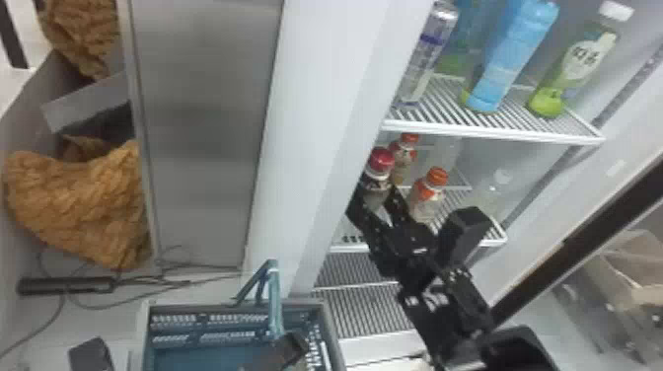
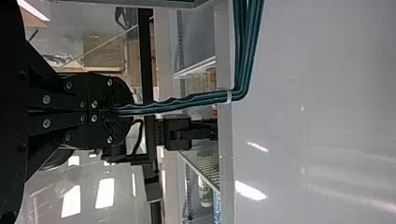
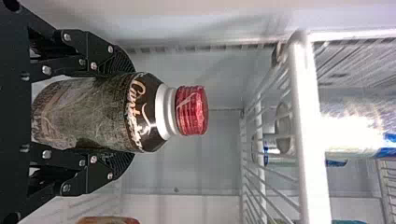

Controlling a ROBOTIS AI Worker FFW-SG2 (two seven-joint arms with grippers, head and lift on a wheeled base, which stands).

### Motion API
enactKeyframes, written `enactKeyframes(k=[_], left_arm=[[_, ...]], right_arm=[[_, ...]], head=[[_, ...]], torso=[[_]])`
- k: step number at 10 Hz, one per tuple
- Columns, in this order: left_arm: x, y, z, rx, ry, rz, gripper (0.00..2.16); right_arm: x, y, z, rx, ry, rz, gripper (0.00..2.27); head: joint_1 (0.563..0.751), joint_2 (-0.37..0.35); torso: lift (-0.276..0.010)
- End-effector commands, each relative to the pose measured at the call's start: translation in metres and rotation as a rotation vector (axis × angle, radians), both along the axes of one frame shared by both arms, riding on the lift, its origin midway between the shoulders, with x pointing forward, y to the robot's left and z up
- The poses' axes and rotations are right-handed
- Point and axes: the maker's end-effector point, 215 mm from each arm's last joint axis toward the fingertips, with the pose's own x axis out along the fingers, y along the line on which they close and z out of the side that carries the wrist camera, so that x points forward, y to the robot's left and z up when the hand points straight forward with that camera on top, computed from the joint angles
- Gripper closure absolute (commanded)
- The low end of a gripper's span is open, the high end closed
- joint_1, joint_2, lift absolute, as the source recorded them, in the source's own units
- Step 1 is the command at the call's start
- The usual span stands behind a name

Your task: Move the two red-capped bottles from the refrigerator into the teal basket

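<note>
One bottle (image 3: 88, 114) with a red cap (image 3: 191, 110) was in the right gripper (image 3: 122, 113), whose fingers stood only as far apart as its body was wide, pressed to opposite sides, the cap out beyond their tips. That bottle was inside the fridge (image 1: 315, 148), so of its move only the grasp looked done; whether its base had left the shelf (image 1: 493, 241) could not be told. Carrying it out, lowering it and letting go remained. Just to the right of that gripper stood an orange-capped bottle (image 1: 426, 197), and a little deeper in, behind the held one, a second orange-capped bottle (image 1: 404, 165); neither cap looked as red as the held one, so which was the other target was unclear. Farther off, to the gripper's left, lower and outside the fridge, was the teal basket (image 1: 197, 328), its handle (image 2: 201, 98) pinched between the nearly closed fingers of the left gripper (image 2: 122, 111). Part of the basket was cut off or covered, so its load, and whether this was the first or last bottle, could not be settled. Well above the right gripper, a can (image 1: 426, 54), a blue bottle (image 1: 513, 59) and a green bottle (image 1: 572, 74) stood on the upper shelf (image 1: 493, 134).
</note>
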Motion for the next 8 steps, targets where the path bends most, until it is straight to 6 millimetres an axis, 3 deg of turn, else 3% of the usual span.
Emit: enactKeyframes(k=[1,4,6,8], left_arm=[[0.0,0.001,-0.001,0.001,0.003,0.004,1.15],[-0.002,0.0,0.002,-0.001,-0.003,-0.004,1.15],[-0.003,-0.001,0.002,0.001,-0.005,-0.009,1.15],[-0.004,-0.001,0.002,0.003,-0.005,-0.011,1.15]], right_arm=[[-0.029,0.008,0.004,0.028,0.039,0.025,0.82],[-0.071,0.001,0.01,0.018,0.11,0.032,0.82],[-0.099,0.017,0.021,0.031,0.174,0.075,0.82],[-0.117,0.031,0.009,0.069,0.264,0.119,0.82]], head=[[0.695,-0.35],[0.695,-0.35],[0.695,-0.35],[0.695,-0.35]], torso=[[-0.224],[-0.224],[-0.224],[-0.224]])
